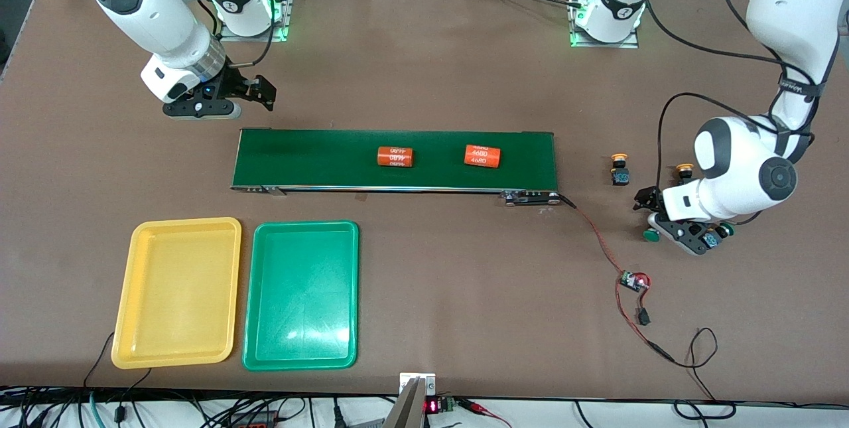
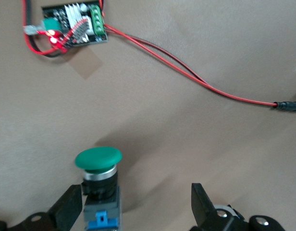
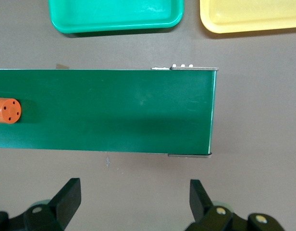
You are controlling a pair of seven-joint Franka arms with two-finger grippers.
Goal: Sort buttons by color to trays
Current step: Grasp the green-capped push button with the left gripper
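Now the left gripper [image 2: 136, 204] straddles a green-capped push-button switch [image 2: 99, 185], fingers open.
Both plastic trays, yellow [image 1: 176, 292] and green [image 1: 302, 295], lie empty toward the right arm's end of the counter; the right gripper [image 1: 262, 93] waits open above bare table by the conveyor belt's end. Because the button sits against one finger [image 2: 68, 209], closing may tip it.

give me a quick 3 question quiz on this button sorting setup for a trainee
1. True or false: the yellow tray already holds a button.
2. Which claw has a green button between its open fingers? A) left claw B) right claw
3. Fill in: the two orange cylinders lie on the ____.

Key:
1. False; both the yellow tray and the green tray hold nothing.
2. A; the right claw hangs open over bare table at the conveyor belt's end.
3. Conveyor belt.
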